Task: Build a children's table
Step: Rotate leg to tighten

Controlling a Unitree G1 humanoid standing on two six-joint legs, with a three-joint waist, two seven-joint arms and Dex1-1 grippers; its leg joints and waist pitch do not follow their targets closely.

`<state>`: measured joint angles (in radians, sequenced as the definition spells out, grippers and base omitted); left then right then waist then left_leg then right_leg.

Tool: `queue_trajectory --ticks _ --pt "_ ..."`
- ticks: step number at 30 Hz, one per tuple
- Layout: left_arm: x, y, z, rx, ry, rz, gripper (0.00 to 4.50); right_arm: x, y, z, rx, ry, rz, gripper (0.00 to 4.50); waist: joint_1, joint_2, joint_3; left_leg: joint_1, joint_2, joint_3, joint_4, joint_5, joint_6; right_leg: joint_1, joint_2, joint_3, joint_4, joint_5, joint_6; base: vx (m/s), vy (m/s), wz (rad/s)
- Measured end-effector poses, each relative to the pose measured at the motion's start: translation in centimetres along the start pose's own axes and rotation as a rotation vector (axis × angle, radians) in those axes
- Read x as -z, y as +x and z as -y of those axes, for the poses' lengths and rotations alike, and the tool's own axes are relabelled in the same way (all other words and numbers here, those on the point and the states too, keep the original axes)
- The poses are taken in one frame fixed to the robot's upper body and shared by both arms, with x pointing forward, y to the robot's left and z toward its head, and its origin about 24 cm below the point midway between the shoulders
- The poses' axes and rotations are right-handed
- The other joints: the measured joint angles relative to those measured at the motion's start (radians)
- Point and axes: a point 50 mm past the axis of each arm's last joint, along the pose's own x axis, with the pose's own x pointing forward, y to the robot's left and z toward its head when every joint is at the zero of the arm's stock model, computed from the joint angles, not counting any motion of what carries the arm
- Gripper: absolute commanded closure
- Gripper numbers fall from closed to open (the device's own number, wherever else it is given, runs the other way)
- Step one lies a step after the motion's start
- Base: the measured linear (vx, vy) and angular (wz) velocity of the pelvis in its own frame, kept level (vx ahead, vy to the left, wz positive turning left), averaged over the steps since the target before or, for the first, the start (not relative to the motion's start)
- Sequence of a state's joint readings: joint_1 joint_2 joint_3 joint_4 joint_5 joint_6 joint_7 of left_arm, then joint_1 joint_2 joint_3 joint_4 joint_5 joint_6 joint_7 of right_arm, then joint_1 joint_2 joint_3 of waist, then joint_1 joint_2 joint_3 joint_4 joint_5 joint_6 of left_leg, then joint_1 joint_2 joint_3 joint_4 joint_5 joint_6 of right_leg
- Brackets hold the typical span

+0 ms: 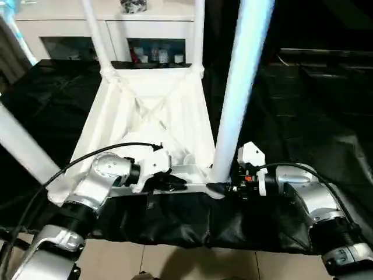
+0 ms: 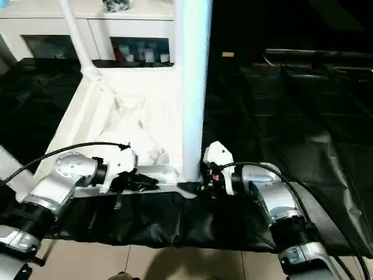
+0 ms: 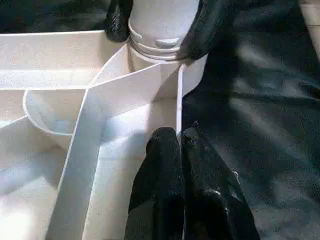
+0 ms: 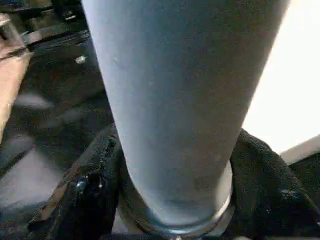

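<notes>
Your tabletop [image 1: 145,116] lies upside down in the centre of the frame on the black-covered bench [image 1: 303,116], ribs facing up, with legs standing in its corner sockets. Your right hand [image 1: 224,188], at lower centre, has its black fingers [image 4: 95,200] clasped around the base of the near leg [image 1: 242,81], right at the socket. Your left hand [image 1: 175,182], lower left of centre, is closed, its fingertips [image 3: 170,165] pressed against the tabletop's near rim beside that corner.
</notes>
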<state>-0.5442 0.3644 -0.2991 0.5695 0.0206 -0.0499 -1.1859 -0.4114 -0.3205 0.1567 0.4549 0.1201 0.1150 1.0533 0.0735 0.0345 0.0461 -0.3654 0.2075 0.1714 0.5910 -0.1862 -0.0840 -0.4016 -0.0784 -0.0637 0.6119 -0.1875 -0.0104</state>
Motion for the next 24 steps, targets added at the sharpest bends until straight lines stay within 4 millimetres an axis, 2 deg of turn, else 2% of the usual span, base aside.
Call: queue_trajectory --ticks 5,12,13,14,17,18,19,24 --pt "-1.0 3.0 -0.5 -0.17 -0.061 0.017 4.5 0.3 1.1 1.2 0.38 0.109 0.066 1.84 -0.022 0.0 0.0 0.002 -0.001 -0.001 0.0 0.001 -0.001 0.002 0.0 0.003 -0.001 -0.001 0.003 0.0 0.0 0.0" --pt "-2.2 5.5 -0.6 -0.292 -0.102 0.031 4.5 -0.2 2.7 2.0 0.677 0.191 0.102 1.84 -0.037 0.007 -0.005 0.001 0.0 -0.002 -0.003 0.001 -0.002 0.001 0.0 0.001 -0.002 0.001 0.0 0.0 0.0 0.0" --pt "-2.3 5.6 -0.6 -0.296 -0.096 0.028 4.5 -0.2 2.8 1.9 0.697 0.196 0.107 1.84 -0.039 0.007 -0.005 0.001 0.0 -0.002 -0.004 0.001 -0.002 0.001 0.0 0.001 -0.002 0.001 0.001 0.0 0.0 0.0" --pt "-2.3 5.7 -0.6 -0.297 -0.093 0.027 4.5 -0.2 2.9 1.9 0.704 0.198 0.112 1.28 -0.04 0.007 -0.005 0.001 0.0 -0.002 -0.005 0.001 -0.002 0.001 0.0 0.001 -0.003 0.0 0.001 0.0 0.0 0.0" --pt "-2.4 5.7 -0.6 -0.296 -0.09 0.028 4.5 -0.3 3.0 1.9 0.704 0.212 0.125 1.28 -0.04 0.007 -0.005 0.001 0.0 -0.002 -0.005 0.001 -0.002 0.001 0.0 0.001 -0.003 0.0 0.001 0.0 0.0 0.0" --pt "-2.4 5.7 -0.6 -0.296 -0.088 0.027 4.5 -0.3 2.9 1.9 0.702 0.215 0.127 0.97 -0.04 0.007 -0.005 0.0 0.0 -0.002 -0.005 0.001 -0.002 0.001 0.0 0.001 -0.003 0.0 0.001 0.0 0.0 0.0" --pt "-2.4 5.5 -0.6 -0.294 -0.081 0.026 4.5 -0.3 2.9 1.9 0.691 0.211 0.127 0.97 -0.04 0.007 -0.005 0.0 0.0 -0.002 -0.005 0.001 -0.002 0.0 0.0 0.001 -0.003 0.0 0.001 0.0 0.0 0.0" --pt "-2.1 4.6 -0.4 -0.244 -0.043 0.02 4.5 -0.3 2.1 1.8 0.553 0.144 0.097 0.89 -0.04 0.007 -0.004 -0.001 0.0 -0.002 -0.006 0.0 -0.002 -0.001 0.0 0.0 -0.004 0.0 0.001 0.0 0.0 0.0"
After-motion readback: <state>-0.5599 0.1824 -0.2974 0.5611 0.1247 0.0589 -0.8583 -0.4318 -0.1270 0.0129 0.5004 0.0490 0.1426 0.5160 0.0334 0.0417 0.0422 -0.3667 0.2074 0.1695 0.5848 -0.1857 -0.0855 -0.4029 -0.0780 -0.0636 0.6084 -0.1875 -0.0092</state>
